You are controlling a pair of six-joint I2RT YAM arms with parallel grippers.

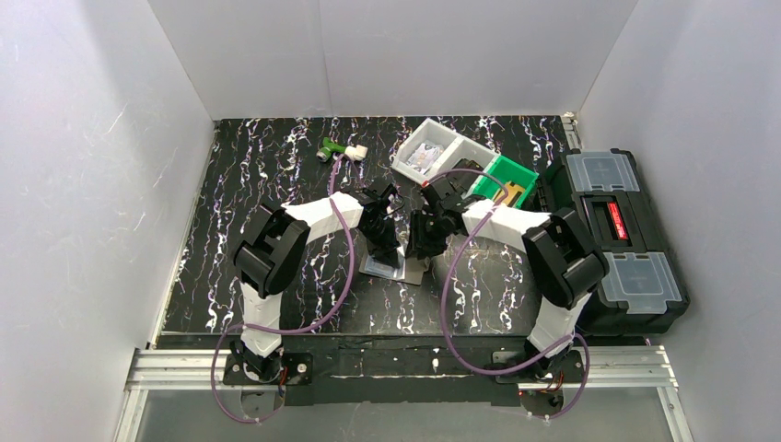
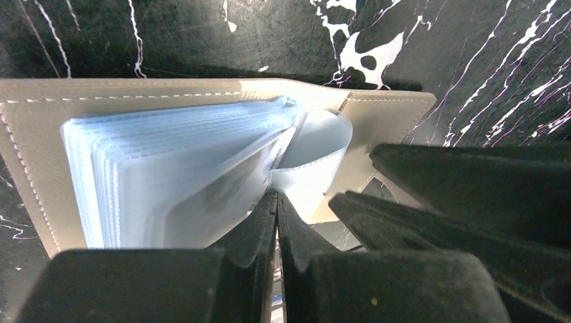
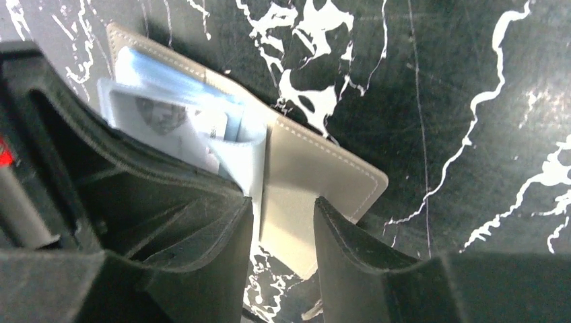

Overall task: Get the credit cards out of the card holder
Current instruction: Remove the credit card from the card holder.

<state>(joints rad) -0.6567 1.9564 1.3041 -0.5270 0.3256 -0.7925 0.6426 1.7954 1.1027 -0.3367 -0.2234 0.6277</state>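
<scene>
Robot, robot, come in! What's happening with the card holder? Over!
Left gripper shut, tips at the sleeves. Right gripper open, straddling card holder cover. One card seen in its sleeve, none out. Grippers crowd each other.

Card holder [image 2: 397, 118]: matt grey leather-like cover, pale stitched edge. Inner sleeves [image 2: 175, 168]: glossy translucent plastic, smooth. Counter [image 3: 471, 81]: black marble-pattern sheet, faint sheen, fine scratches. Left tool [image 2: 276, 199], right tool [image 3: 283, 203]: matt black plastic, slightly grainy.
</scene>
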